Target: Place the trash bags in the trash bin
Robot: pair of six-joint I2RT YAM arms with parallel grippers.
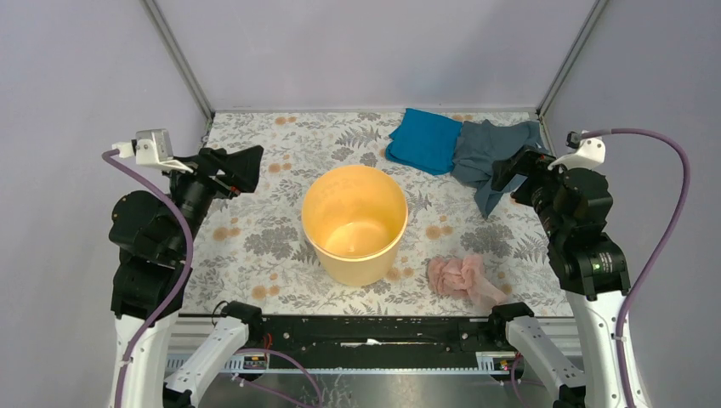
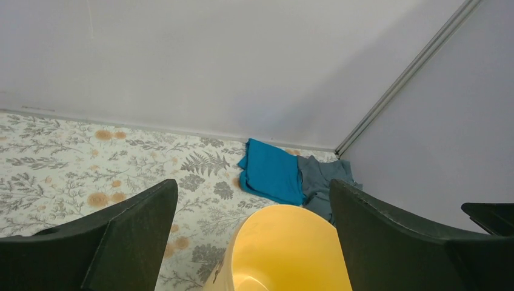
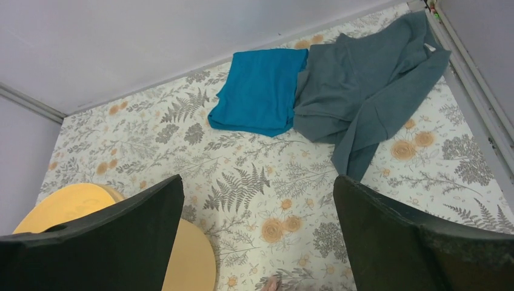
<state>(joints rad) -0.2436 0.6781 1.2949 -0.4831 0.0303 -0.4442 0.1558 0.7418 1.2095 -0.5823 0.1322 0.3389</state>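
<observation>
The left end effector hangs over the flowered worktop with its fingers spread wide, holding nothing. The right end effector is spread just as wide and is also empty. The yellow-orange bucket stands upright between the two. The crumpled pale-pink bag lies on the worktop behind the right end effector, toward the arm bases, near the bucket but not touching it. Ahead of the right fingers lie a blue cloth and a grey-blue cloth.
</observation>
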